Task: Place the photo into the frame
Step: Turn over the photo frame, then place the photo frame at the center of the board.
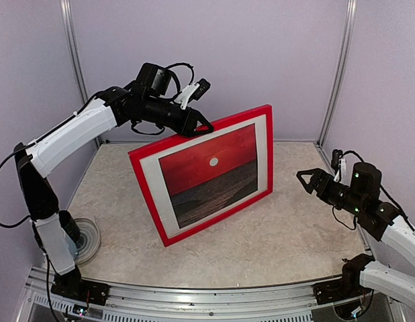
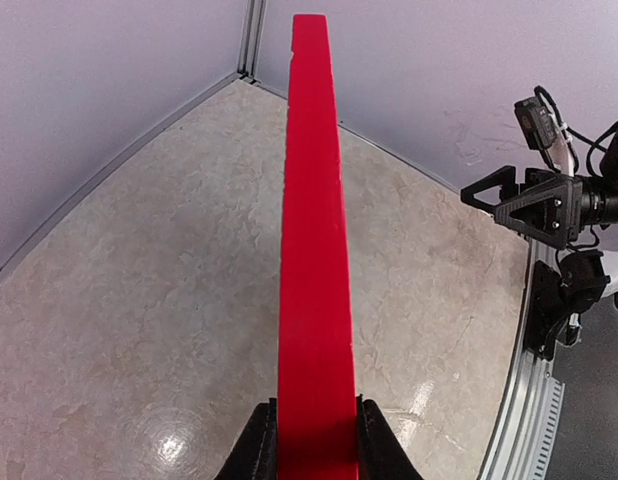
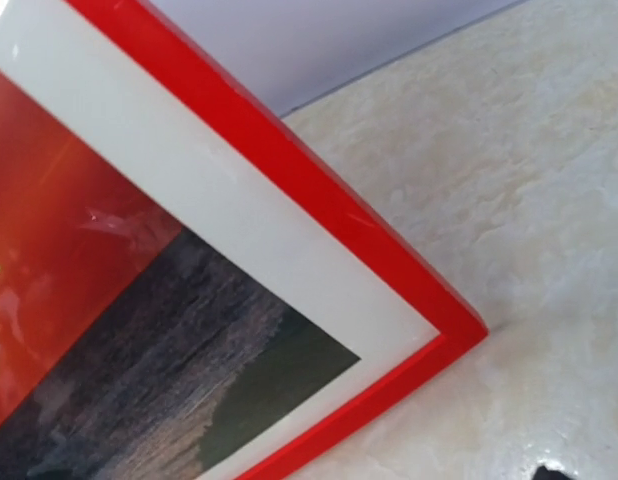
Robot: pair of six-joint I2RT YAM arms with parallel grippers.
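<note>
Photo [image 1: 207,174] is sitting inside the frame [image 2: 311,250], which is standing on its lower edge mid-table [image 1: 295,235]. Left gripper [image 1: 196,126] is clamping the frame's top edge at 11 o'clock. Right gripper [image 1: 305,181] is hovering at 3 o'clock, jaws spread wide, holding nothing, apart from the frame.

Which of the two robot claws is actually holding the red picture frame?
The left gripper: it pinches the frame by its top edge, propping it upright. The right gripper hangs open, apart from the frame.
</note>
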